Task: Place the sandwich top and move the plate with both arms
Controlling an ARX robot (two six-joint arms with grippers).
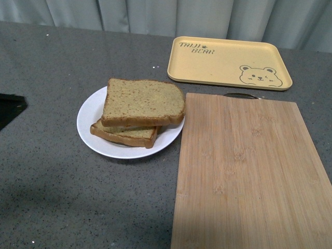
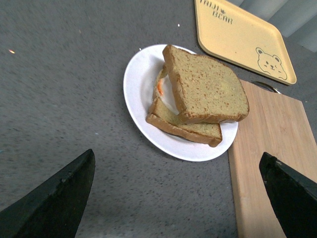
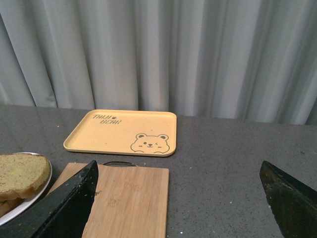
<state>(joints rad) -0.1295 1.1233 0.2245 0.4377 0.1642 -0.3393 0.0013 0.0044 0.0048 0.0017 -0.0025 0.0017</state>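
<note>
The sandwich top (image 1: 142,101), a tan-brown bread slice, lies skewed on a lower slice (image 1: 124,135) on the white plate (image 1: 88,127). In the left wrist view the top slice (image 2: 205,87) covers a bit of white and orange egg (image 2: 161,87) on the plate (image 2: 141,99). My left gripper (image 2: 176,191) is open and empty, above the table short of the plate. My right gripper (image 3: 178,198) is open and empty, held back short of the board. In the right wrist view the top slice (image 3: 20,173) and the plate (image 3: 29,203) show at the edge.
A bamboo cutting board (image 1: 249,171) lies right of the plate, its edge touching or nearly touching the rim. A beige bear tray (image 1: 228,62) sits behind it. A dark shape (image 1: 10,106) shows at the left edge. Grey curtains (image 3: 158,54) hang behind the table.
</note>
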